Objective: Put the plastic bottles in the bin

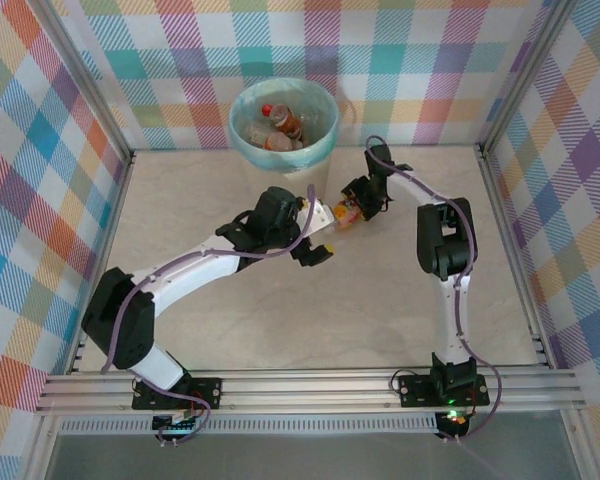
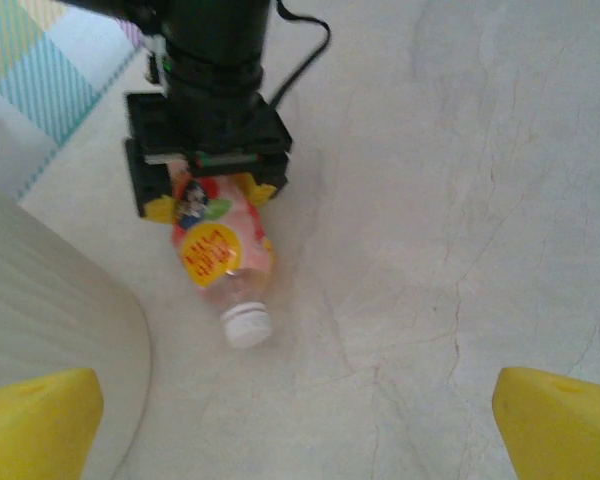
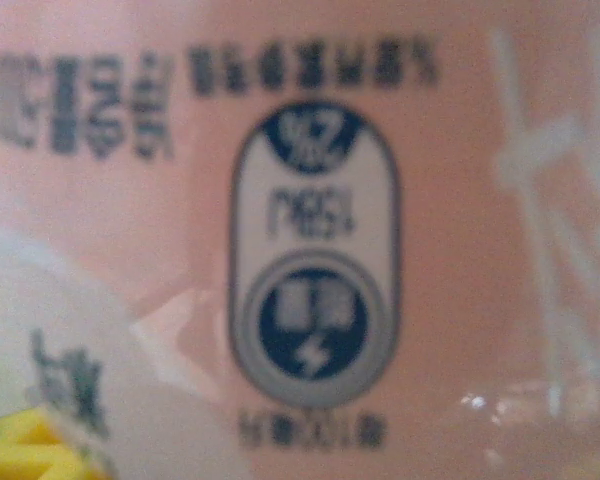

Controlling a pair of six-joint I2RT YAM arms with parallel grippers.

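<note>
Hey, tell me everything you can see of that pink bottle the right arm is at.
The pink bottle is small, clear plastic wrapped in a pink label with a round yellow sticker and blurred print. Its white cap is on and points away from the right gripper, whose yellow fingers clamp its base end. It lies low over the pale table beside the bin; whether it touches is unclear.
</note>
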